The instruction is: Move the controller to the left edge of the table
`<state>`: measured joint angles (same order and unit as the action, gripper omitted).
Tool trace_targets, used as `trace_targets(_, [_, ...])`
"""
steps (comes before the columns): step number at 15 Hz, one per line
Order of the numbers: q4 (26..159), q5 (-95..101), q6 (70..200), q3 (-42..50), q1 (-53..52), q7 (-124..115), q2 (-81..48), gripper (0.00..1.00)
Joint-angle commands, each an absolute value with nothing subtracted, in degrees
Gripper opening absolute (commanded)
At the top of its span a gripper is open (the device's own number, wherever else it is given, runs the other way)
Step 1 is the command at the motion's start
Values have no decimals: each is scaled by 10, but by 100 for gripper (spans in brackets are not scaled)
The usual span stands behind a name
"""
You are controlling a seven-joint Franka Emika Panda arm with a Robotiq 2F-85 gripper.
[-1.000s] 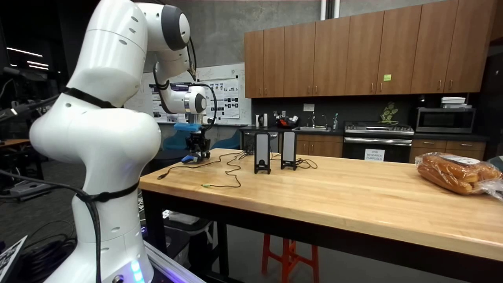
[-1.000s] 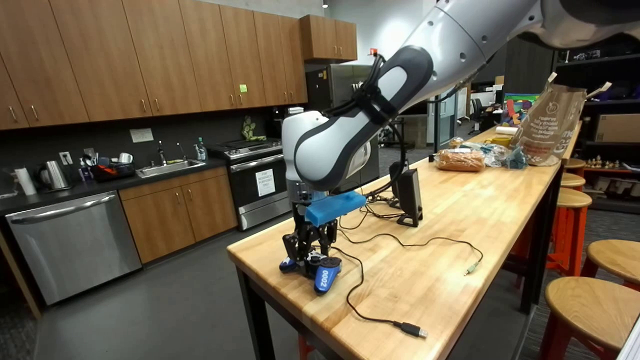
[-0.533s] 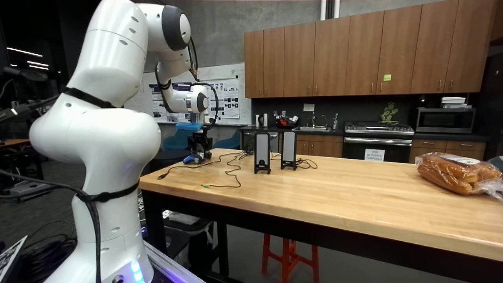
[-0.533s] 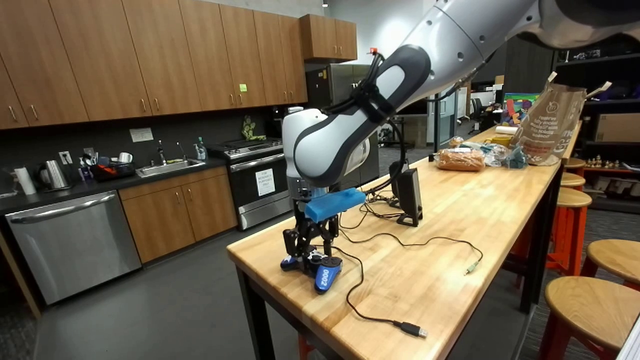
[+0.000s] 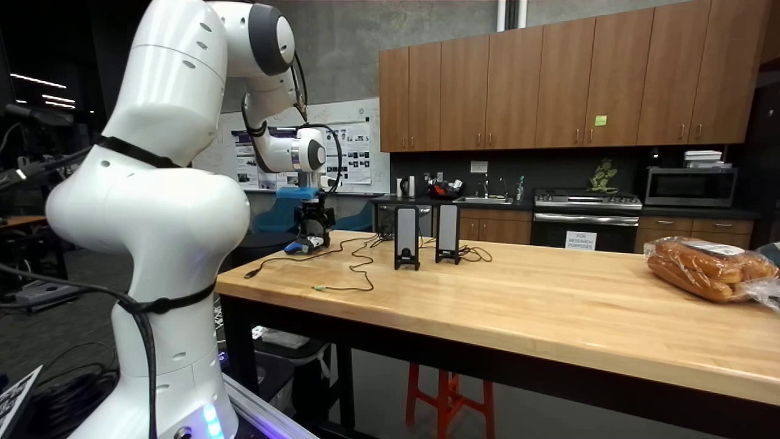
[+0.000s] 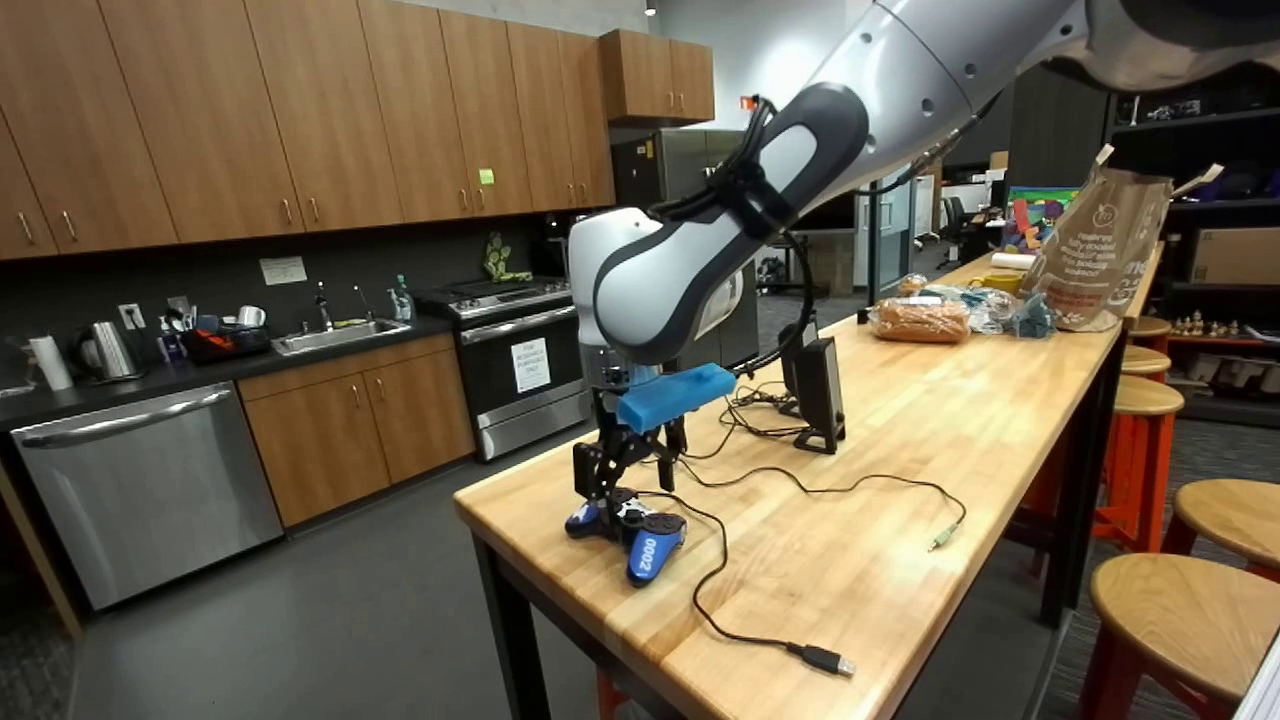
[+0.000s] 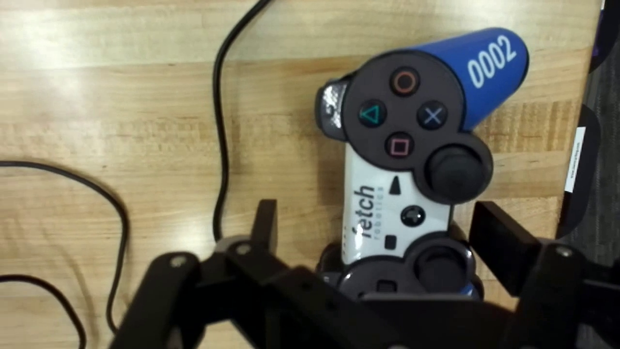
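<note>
The controller [image 7: 382, 194] has a white middle, dark button pads and blue handles, one marked 0002. It lies flat on the wooden table [image 6: 850, 570], close to the table's end edge, as an exterior view shows the controller [image 6: 640, 530]. My gripper [image 7: 375, 218] is open, its two fingers spread on either side of the controller without holding it. From outside, the gripper [image 6: 630, 490] hangs just above the controller. The gripper's body hides one handle in the wrist view. A thin black cable [image 7: 220, 126] runs beside it.
Two upright speakers [image 5: 407, 238] stand farther along the table, with tangled cables behind. A USB plug [image 6: 822, 658] and a green-tipped jack [image 6: 942, 537] lie loose on the top. Bagged bread [image 5: 710, 268] and a paper bag [image 6: 1095, 255] are at the far end.
My gripper's fingers have spread apart and let go of the controller. The hand has risen slightly, while the controller stays about where it was.
</note>
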<state>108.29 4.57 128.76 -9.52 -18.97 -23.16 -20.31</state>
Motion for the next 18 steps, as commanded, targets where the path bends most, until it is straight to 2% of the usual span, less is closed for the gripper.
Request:
trace_targets(1, [1123, 67, 1265, -90, -189, -222, -144, 100])
trace_targets(18, [1324, 48, 1234, -93, -111, -70, 76, 100])
